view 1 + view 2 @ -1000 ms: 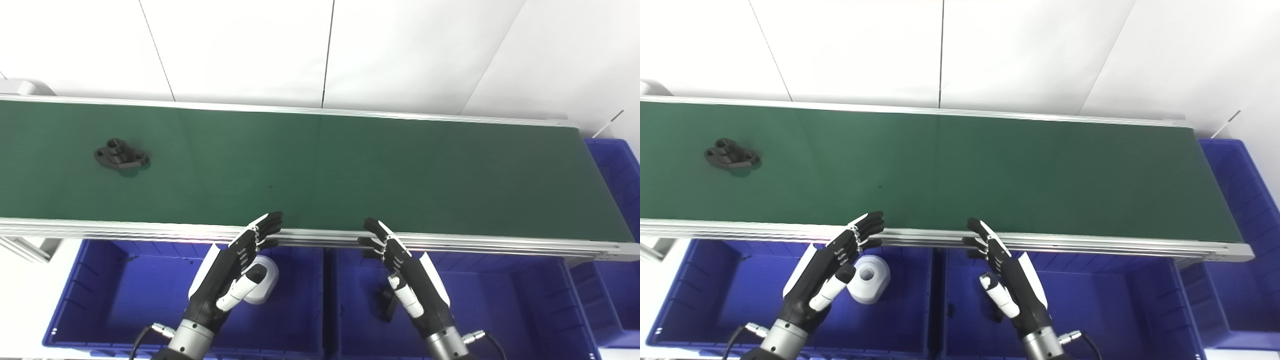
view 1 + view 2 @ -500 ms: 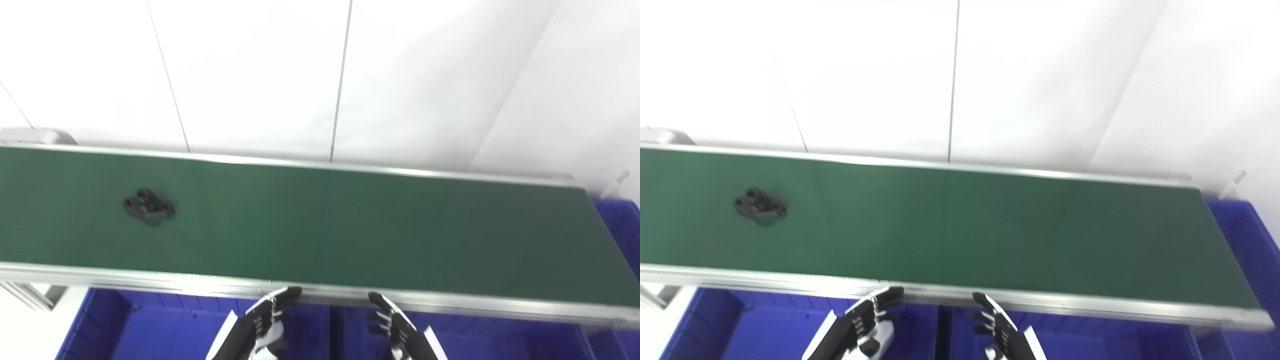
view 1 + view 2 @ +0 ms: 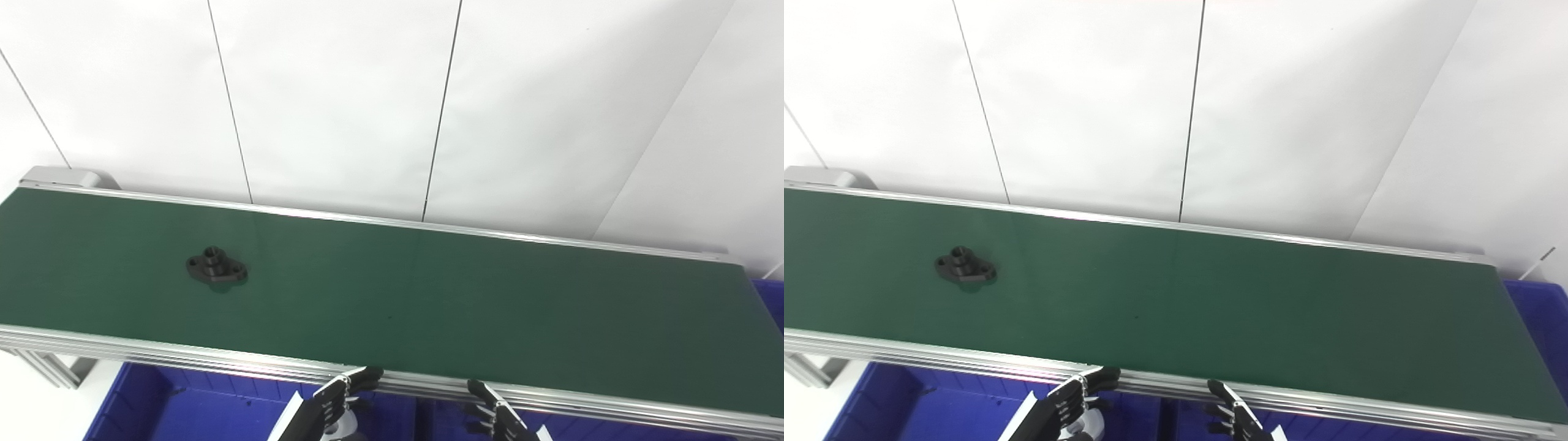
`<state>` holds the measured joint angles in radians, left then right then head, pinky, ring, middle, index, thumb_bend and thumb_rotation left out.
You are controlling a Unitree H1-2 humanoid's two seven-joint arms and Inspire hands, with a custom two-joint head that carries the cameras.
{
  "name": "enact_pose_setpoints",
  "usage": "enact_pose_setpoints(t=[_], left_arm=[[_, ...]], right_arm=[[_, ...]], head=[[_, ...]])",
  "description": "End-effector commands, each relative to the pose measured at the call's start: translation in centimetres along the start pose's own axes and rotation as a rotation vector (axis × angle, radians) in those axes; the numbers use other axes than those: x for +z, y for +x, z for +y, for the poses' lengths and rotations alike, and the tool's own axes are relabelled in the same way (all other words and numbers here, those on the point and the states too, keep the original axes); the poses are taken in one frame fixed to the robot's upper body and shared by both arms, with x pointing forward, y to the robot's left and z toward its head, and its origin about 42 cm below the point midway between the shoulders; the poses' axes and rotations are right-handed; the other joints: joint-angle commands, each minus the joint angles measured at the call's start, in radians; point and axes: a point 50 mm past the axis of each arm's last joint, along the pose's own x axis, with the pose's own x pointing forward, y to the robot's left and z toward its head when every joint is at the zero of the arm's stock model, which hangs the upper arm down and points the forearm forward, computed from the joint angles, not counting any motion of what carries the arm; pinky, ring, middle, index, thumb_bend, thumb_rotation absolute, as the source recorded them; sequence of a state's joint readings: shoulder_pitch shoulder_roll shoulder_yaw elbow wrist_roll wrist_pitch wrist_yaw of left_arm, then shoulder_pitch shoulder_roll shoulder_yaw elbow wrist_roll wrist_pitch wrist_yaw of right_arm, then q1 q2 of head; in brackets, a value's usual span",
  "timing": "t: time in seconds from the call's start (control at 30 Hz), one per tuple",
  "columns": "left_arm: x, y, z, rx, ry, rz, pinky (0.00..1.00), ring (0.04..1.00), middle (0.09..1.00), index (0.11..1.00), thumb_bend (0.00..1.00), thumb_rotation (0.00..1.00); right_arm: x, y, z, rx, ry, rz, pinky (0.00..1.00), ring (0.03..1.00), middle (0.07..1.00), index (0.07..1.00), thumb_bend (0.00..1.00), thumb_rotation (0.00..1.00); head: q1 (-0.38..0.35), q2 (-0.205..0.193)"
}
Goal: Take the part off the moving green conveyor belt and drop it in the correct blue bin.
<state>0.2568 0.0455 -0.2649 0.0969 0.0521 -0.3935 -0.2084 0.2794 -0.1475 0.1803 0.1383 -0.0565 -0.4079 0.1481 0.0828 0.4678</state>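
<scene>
Black flanged part (image 3: 217, 269) lies flat on the green conveyor belt (image 3: 465, 306), toward the belt's left end and roughly midway between its far and near rails. Nothing touches it.

Both hands sit at the bottom edge of the view, below the belt's near aluminium rail (image 3: 184, 355) and over the blue bins (image 3: 184, 404). Only the upper portions are in frame. The left hand (image 3: 334, 401) shows its fingers (image 3: 361, 375) extended and slightly curled, tips reaching up to the near rail; they hold nothing. The right hand (image 3: 499, 416) shows fingers (image 3: 481, 392) spread apart and likewise empty, tips just below the rail. Neither hand is over the belt, and both are well apart from the part.

A white object (image 3: 343, 425) is partly visible just behind the left hand in the bin; contact cannot be determined.

White wall panels (image 3: 337, 104) stand behind the belt.
</scene>
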Motion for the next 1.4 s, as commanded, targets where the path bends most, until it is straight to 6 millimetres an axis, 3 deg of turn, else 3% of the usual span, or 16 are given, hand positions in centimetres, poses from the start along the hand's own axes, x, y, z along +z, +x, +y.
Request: enact_pose_setpoints(t=[0.0, 0.47, 0.63, 0.9, 1.1, 1.37], left_arm=[[0.9, 0.7, -0.3, -0.001, -0.003, -0.056, 0.75, 0.846, 0.855, 0.805, 0.74, 0.69], [0.9, 0.8, -0.2, -0.002, 0.014, -0.056, 0.74, 0.843, 0.854, 0.807, 0.72, 0.7], [0.8, 0.9, -0.3, -0.002, 0.011, -0.054, 0.75, 0.847, 0.857, 0.808, 0.72, 0.69], [0.9, 0.8, -0.2, -0.008, 0.017, -0.052, 0.74, 0.844, 0.856, 0.808, 0.73, 0.71], [0.9, 0.8, -0.2, -0.015, 0.015, -0.059, 0.74, 0.846, 0.859, 0.81, 0.73, 0.7], [0.8, 1.1, -0.3, -0.017, 0.022, -0.066, 0.73, 0.841, 0.857, 0.805, 0.72, 0.7]], right_arm=[[1.0, 0.2, -0.2, -0.004, -0.007, -0.084, 0.74, 0.844, 0.927, 0.911, 0.79, 0.98], [1.1, 0.5, -0.3, -0.01, 0.001, -0.094, 0.75, 0.833, 0.922, 0.908, 0.78, 0.96], [2.3, 0.4, -0.5, -0.044, 0.003, -0.135, 0.74, 0.827, 0.905, 0.896, 0.8, 0.91], [7.4, 0.5, -1.4, -0.101, -0.17, -0.315, 0.75, 0.841, 0.882, 0.892, 0.79, 0.89], [11.1, 1.0, -1.7, -0.156, -0.276, -0.481, 0.74, 0.861, 0.884, 0.875, 0.88, 0.9], [14.6, 4.1, -3.0, -0.212, -0.311, -0.644, 0.71, 0.836, 0.883, 0.894, 0.91, 0.93]], head=[[0.003, 0.002], [-0.005, 0.007], [-0.004, 0.006], [-0.019, 0.01], [-0.031, 0.01], [-0.035, 0.0]])
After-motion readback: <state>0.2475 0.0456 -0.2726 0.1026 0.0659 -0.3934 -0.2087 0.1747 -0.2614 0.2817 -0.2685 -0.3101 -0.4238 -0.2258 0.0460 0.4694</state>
